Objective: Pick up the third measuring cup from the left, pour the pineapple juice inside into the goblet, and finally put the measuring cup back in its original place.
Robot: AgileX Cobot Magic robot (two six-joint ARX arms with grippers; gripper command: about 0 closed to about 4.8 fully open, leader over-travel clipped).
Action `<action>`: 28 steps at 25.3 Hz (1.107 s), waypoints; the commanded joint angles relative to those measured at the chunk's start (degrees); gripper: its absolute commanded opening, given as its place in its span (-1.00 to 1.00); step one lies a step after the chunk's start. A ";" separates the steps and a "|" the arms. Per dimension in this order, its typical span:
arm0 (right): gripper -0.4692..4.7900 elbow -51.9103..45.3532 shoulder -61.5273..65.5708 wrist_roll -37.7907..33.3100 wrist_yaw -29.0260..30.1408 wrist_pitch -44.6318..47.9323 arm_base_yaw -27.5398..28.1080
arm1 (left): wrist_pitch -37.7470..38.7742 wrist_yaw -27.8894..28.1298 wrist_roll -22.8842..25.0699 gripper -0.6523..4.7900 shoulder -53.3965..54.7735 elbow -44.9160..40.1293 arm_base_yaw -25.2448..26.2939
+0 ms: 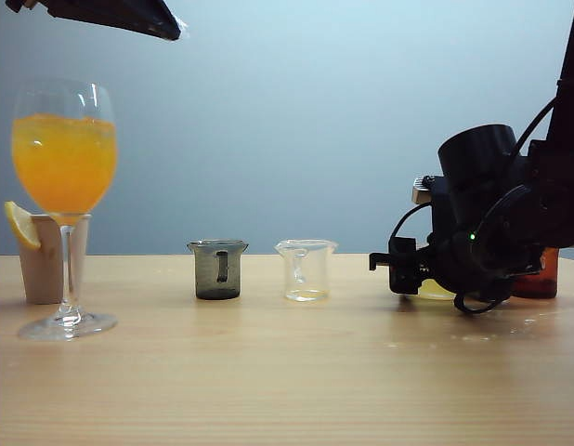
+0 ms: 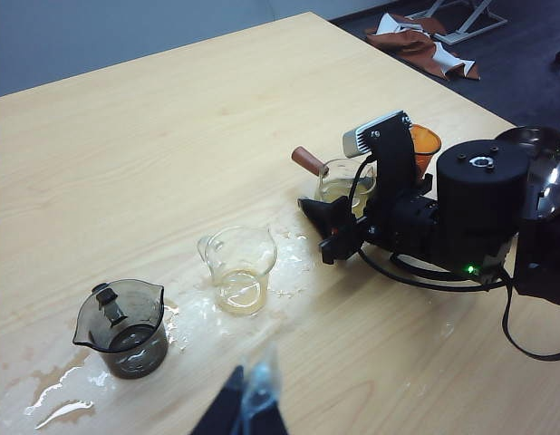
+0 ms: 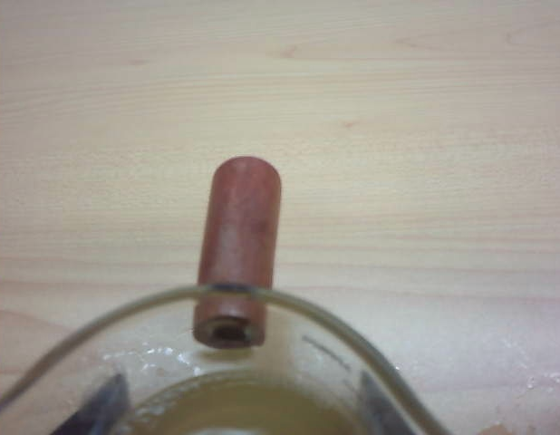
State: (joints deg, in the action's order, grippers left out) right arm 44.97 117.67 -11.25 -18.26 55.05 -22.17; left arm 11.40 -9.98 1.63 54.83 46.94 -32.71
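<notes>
The right gripper (image 2: 339, 237) straddles the third cup (image 2: 345, 184) near the table's (image 1: 268, 390) right edge, jaws gripping the cup; the left gripper (image 2: 246, 403), idle, is unreadable.

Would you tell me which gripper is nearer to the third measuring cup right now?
Right. The right gripper is at the third measuring cup; the left gripper hangs well away, nearer the smoky cup.
</notes>
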 commanded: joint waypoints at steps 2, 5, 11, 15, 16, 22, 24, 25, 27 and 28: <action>-0.16 0.24 -1.46 1.92 3.74 0.13 -0.26 | -0.72 -0.17 -0.11 -0.77 -0.20 0.20 -0.02; -0.16 0.24 -3.80 2.27 8.41 0.07 -0.37 | -0.72 -0.17 -0.11 -0.77 -0.20 0.20 -0.02; -0.31 1.07 -13.33 2.34 15.34 -5.88 -0.44 | -4.92 1.38 -0.59 -0.78 -0.44 0.31 0.00; -0.31 5.27 -18.53 3.06 19.58 -14.91 -0.52 | 1.62 4.74 -0.52 -0.78 -1.99 1.44 0.04; -0.31 6.16 -18.95 3.19 20.72 -16.15 -0.61 | 2.78 6.56 -0.48 -0.78 -2.14 1.73 0.04; -0.31 17.11 -20.11 4.00 27.74 -26.99 -4.55 | 12.59 13.60 2.45 -0.78 -6.86 2.43 2.62; -0.31 21.00 -20.11 4.28 27.41 -29.16 -7.32 | 15.93 13.86 2.47 -0.78 -9.60 2.43 4.39; -0.31 22.18 -20.09 4.90 27.36 -29.83 -8.22 | 16.70 13.84 2.47 -0.78 -10.49 2.43 5.07; -0.31 26.91 -19.89 8.66 27.21 -32.96 -12.44 | 20.09 13.60 2.25 -0.78 -15.15 2.43 8.11; -0.31 27.89 -19.76 8.96 27.15 -33.68 -13.44 | 21.46 13.62 2.21 -0.78 -16.59 2.43 8.61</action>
State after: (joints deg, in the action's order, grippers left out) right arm 71.37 98.17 -3.79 8.97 21.37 -34.41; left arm 31.03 3.70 3.84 39.72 49.08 -24.45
